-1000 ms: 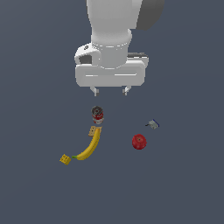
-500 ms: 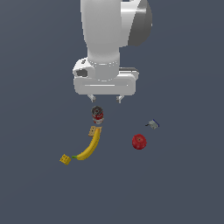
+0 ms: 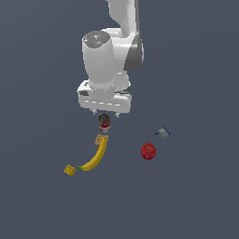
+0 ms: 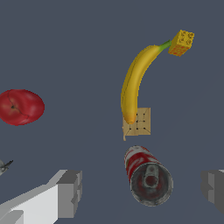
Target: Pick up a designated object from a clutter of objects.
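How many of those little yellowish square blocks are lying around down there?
2. One tan square lies at the banana's blunt end, near the can. One yellow studded block sits at the banana's stem tip. None seems hidden.

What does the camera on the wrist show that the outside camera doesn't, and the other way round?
Only the wrist view gives a close look at the gripper fingers spread wide on either side of the tin can, not touching it. Only the exterior view shows the white arm hanging over the can. Both show the can, banana, apple, two yellow-tan squares and the small grey piece.
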`<control>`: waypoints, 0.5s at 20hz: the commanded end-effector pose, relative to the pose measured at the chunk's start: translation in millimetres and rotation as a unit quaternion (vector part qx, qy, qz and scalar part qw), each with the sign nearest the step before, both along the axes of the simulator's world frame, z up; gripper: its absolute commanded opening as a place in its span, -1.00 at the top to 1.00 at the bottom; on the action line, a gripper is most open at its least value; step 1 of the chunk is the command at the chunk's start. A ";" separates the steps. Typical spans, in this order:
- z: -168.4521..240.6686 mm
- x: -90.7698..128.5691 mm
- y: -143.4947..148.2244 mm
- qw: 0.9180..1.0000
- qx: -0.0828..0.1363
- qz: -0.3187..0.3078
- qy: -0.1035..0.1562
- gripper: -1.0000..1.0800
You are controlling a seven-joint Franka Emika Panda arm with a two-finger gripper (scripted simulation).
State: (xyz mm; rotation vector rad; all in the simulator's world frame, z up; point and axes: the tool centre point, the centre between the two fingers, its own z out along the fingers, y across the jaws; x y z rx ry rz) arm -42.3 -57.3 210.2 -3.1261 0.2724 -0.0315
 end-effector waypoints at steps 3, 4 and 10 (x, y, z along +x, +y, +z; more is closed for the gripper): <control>-36.3 -26.1 -13.5 0.999 0.000 -0.033 0.004 -0.92; -42.7 -31.3 -15.8 0.999 0.000 -0.039 0.005 -0.92; -70.3 -56.9 -25.2 0.998 0.000 -0.066 0.008 -0.92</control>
